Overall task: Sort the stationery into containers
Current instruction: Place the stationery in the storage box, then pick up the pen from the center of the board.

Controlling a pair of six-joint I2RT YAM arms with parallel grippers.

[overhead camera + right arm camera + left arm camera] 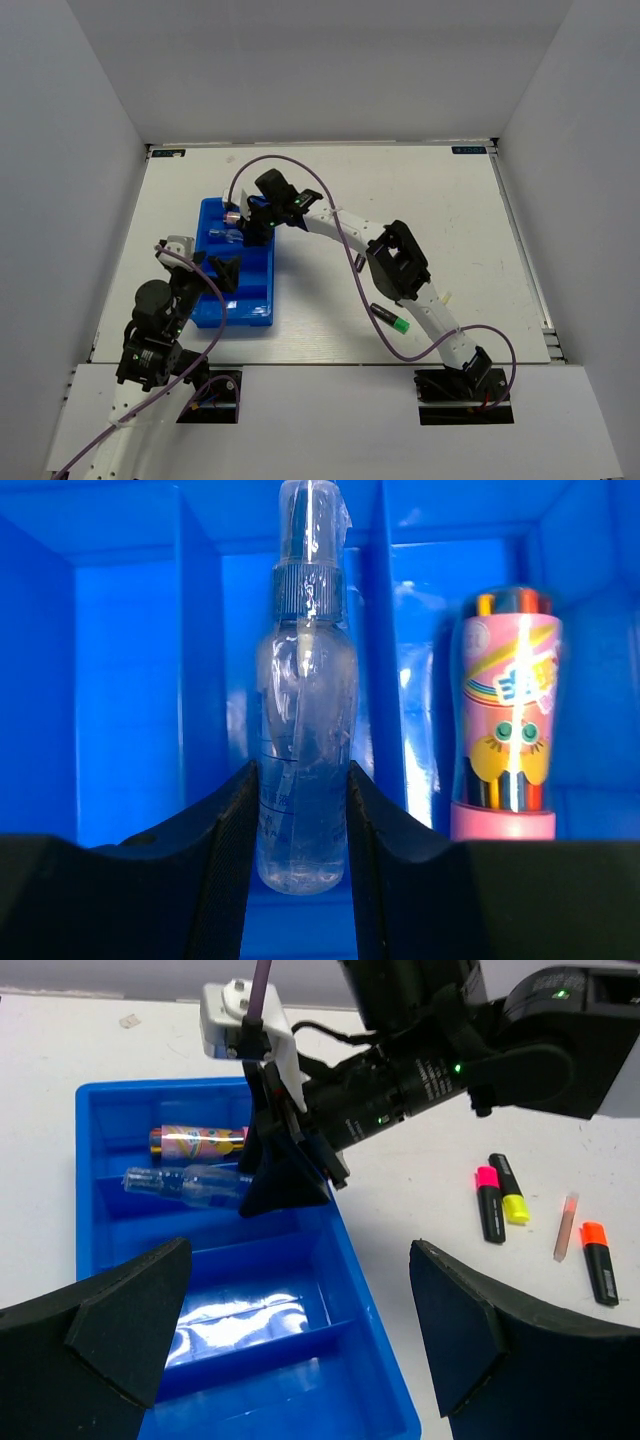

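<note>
Right gripper (300,865): reaches into the far end of the blue tray (262,300). Its fingers (225,870) are narrowed onto a clear bottle (305,710), pressing one on each side of the bottle's body. The bottle lies lengthwise in a compartment, its capped end pointing away from the gripper. Whether it rests on the tray floor cannot be told.

Pink tube (505,720): lies in the neighbouring compartment at the very end of the tray, parallel to the bottle, with a divider wall between the two.

Left gripper (300,1350): hangs above the near half of the tray, and its fingers (110,1340) are spread wide.

Items on the table (440,200), outside the tray:
- A pink-tipped highlighter (488,1205) and a yellow-tipped highlighter (510,1192) lie side by side and touching, to the right of the tray and apart from it.
- A thin stick (567,1225) lies just beyond them, with an orange-tipped highlighter (598,1260) beside it.
- A green-tipped highlighter (390,318) lies near the front edge, close beside the lower part of the right arm and well apart from the tray.
</note>
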